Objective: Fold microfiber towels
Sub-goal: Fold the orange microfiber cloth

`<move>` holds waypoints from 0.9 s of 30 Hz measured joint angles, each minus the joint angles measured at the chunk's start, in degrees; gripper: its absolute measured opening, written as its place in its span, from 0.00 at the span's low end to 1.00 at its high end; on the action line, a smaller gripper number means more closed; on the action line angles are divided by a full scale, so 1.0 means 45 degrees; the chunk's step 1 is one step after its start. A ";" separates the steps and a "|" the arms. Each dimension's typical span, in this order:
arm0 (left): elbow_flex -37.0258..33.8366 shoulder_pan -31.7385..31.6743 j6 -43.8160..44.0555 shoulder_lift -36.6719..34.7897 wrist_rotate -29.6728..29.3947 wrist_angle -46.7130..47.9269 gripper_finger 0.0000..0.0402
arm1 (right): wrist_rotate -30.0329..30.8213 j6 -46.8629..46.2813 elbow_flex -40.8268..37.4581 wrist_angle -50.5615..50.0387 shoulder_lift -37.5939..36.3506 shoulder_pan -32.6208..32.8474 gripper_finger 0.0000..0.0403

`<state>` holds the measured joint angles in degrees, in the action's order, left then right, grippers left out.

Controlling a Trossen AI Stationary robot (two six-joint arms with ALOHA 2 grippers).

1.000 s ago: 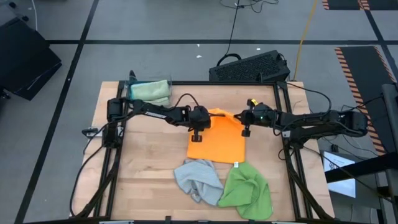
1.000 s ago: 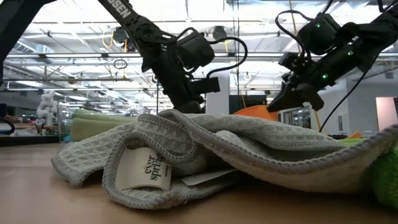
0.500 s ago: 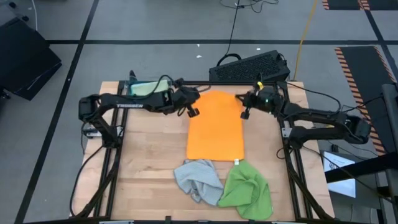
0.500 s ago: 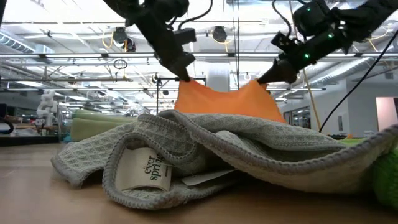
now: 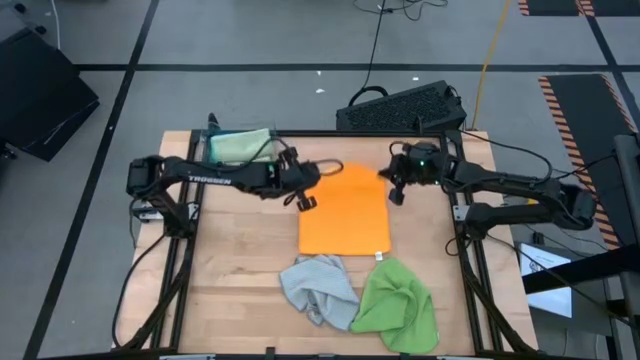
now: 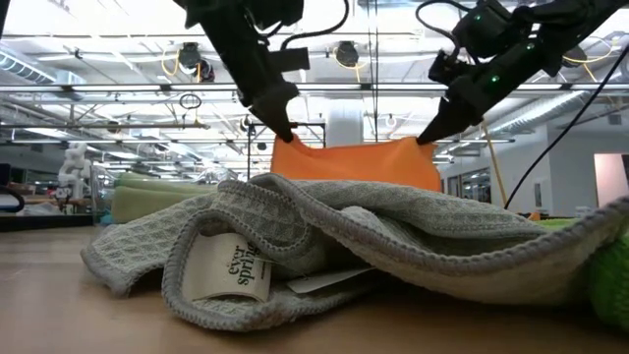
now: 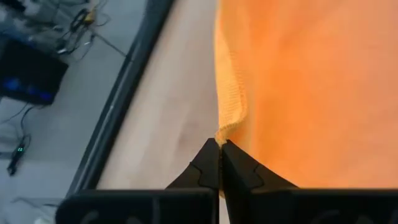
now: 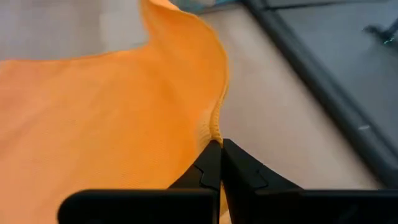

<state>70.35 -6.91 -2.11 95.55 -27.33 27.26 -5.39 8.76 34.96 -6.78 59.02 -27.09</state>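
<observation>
Orange square microfiber towel (image 5: pixel 345 211) is mid-table, far edge lifted off the light wooden tabletop (image 5: pixel 240 260), near edge lying flat.

Left to right:
- Folded pale sage green towel (image 5: pixel 240 146) sits at the far-left corner, apart from the action.
- Left gripper (image 5: pixel 303 197) is pinched tight on the orange towel's far-left corner; its wrist view shows the fingertips (image 7: pixel 208 163) together with the hem caught between them.
- Right gripper (image 5: pixel 393 190) is clamped the same way on the far-right corner; fingertips (image 8: pixel 210 163) meet on the hem.
- Low view: both corners held up, cloth (image 6: pixel 356 162) hanging between them, slight sag in the middle.
- Crumpled light grey waffle-weave towel (image 5: pixel 318 287) and crumpled bright green towel (image 5: pixel 398 305) lie at the near edge, just in front of the orange one.

My read: a fold is in hand, far edge to be brought over to the near edge. To do it well:
- Keep both corners level and moving at the same rate, else the edge skews.
- Keep some tension across the span to kill the sag.
- Lay the corners down on the near corners before releasing.
- Watch the grey towel close to the near edge; dragging onto it would rumple the fold.
</observation>
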 joint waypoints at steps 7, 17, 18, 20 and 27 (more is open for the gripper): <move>0.0000 0.1521 0.0927 -0.0001 0.0188 0.0879 0.01 | -0.0906 -0.1915 0.0000 -0.0991 0.0000 0.1846 0.00; -0.0895 0.3240 0.2175 -0.0001 0.1009 0.0924 0.02 | -0.0881 -0.3153 -0.0640 -0.2227 -0.0005 0.4048 0.00; -0.0943 0.3344 0.2313 -0.0001 0.0990 0.0906 0.02 | -0.0874 -0.3318 -0.0782 -0.2174 -0.0005 0.4221 0.00; -0.1037 0.3511 0.2535 -0.0001 0.1008 0.0768 0.01 | -0.0876 -0.3562 -0.1066 -0.2011 0.0000 0.4512 0.00; -0.1718 0.3907 0.3261 -0.0001 0.1134 -0.0135 0.02 | -0.1646 -0.4006 -0.1248 -0.1778 0.0000 0.5180 0.00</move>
<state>62.62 10.67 12.56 95.55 -22.22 26.65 -12.80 -9.26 29.34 -14.78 59.02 -3.78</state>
